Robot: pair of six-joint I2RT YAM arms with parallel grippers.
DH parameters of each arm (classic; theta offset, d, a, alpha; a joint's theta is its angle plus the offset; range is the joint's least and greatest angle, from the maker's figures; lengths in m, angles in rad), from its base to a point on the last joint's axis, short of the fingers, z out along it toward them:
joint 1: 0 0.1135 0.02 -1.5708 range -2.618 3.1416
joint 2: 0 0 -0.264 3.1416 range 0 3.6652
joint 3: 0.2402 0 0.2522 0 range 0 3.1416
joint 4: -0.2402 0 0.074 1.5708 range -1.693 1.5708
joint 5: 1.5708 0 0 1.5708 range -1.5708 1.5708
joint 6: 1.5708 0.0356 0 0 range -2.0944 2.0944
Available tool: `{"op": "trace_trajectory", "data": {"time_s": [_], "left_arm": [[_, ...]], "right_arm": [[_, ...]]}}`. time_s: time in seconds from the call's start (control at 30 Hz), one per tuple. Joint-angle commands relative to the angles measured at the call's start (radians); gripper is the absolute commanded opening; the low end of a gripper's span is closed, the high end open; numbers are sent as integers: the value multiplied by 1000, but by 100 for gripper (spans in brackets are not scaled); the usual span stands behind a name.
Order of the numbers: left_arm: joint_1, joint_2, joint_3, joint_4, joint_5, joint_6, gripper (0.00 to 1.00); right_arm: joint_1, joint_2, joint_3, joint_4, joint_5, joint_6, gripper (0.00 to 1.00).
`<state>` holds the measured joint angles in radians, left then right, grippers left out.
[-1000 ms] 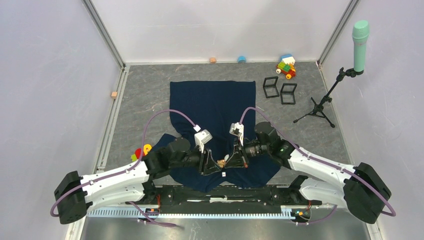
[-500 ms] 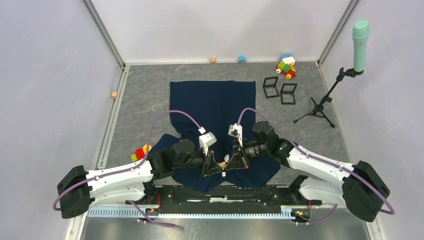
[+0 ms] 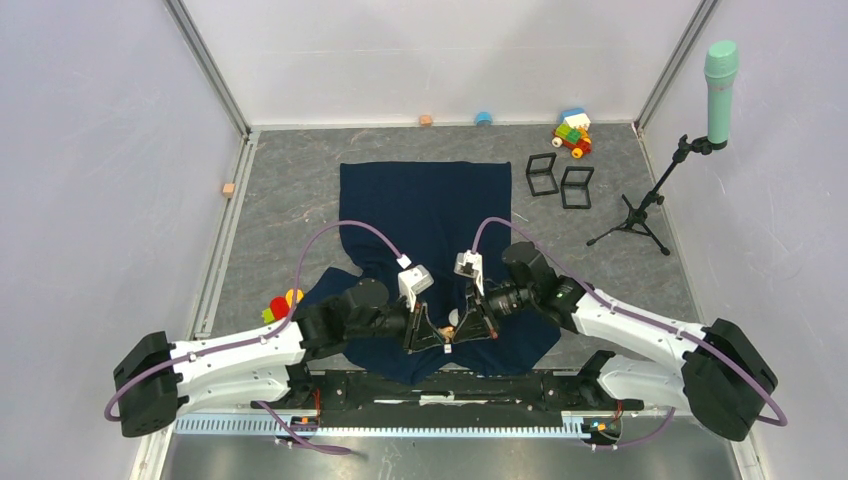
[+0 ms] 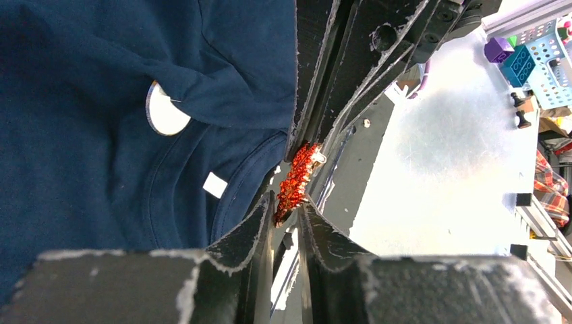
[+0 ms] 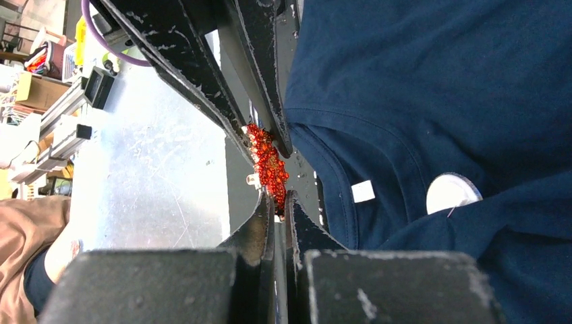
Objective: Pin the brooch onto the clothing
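Left gripper (image 4: 287,202) closing on one end of the red brooch (image 4: 297,177), right gripper (image 5: 274,197) nipped tight on the other — just over the neck of the shirt (image 3: 425,205) — spread on the table (image 3: 300,200).

A robotics lab is indicated: a grey table (image 3: 290,200) is enclosed by white panel walls (image 3: 430,50) on aluminium posts (image 3: 208,68), two robot arms (image 3: 230,365) are bolted to a rail (image 3: 400,427) at its near edge, and a microphone stand (image 3: 650,205) is set at its right edge.
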<state>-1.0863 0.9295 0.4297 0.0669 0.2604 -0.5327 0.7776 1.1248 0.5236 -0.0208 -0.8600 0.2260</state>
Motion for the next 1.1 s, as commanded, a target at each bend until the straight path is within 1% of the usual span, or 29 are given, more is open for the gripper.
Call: {"op": "trace_trajectory", "data": {"time_s": [0.0,0.07,0.13,0.2,0.23,0.3,0.37,0.5,0.57,0.67,0.77,0.83,0.93,1.07], "left_arm": [[-12,-16,23,103,35,14,20],[-18,16,19,159,81,-6,16],[-34,55,33,163,92,-1,11],[-51,85,48,157,85,9,3],[-55,94,49,158,73,11,2],[-60,86,42,164,34,5,2],[-61,49,20,181,-15,-5,2],[-58,-56,-57,271,-83,-65,2],[-58,-100,-102,324,-97,-104,2],[-59,-143,-127,353,-97,-134,2],[-59,-168,-134,358,-86,-145,2],[-60,-179,-139,378,-73,-150,2],[-59,-173,-134,402,-27,-146,2],[-58,-134,-115,411,41,-134,2]], "right_arm": [[-3,18,38,-24,9,-43,0],[-3,23,41,-26,6,-49,0],[-2,25,45,-28,6,-57,0],[-3,23,48,-30,15,-58,0],[-3,20,49,-33,25,-56,4],[-4,7,46,-32,53,-56,16],[-15,-23,39,-35,63,-62,18],[-80,-105,-3,-30,45,-78,36],[-110,-158,-37,30,-6,-52,45],[-116,-229,-102,203,-85,53,56],[-116,-281,-156,376,-120,178,64],[-115,-307,-179,455,-118,237,68],[-113,-321,-201,551,-102,326,70],[-101,-297,-231,666,-85,427,63]]}}
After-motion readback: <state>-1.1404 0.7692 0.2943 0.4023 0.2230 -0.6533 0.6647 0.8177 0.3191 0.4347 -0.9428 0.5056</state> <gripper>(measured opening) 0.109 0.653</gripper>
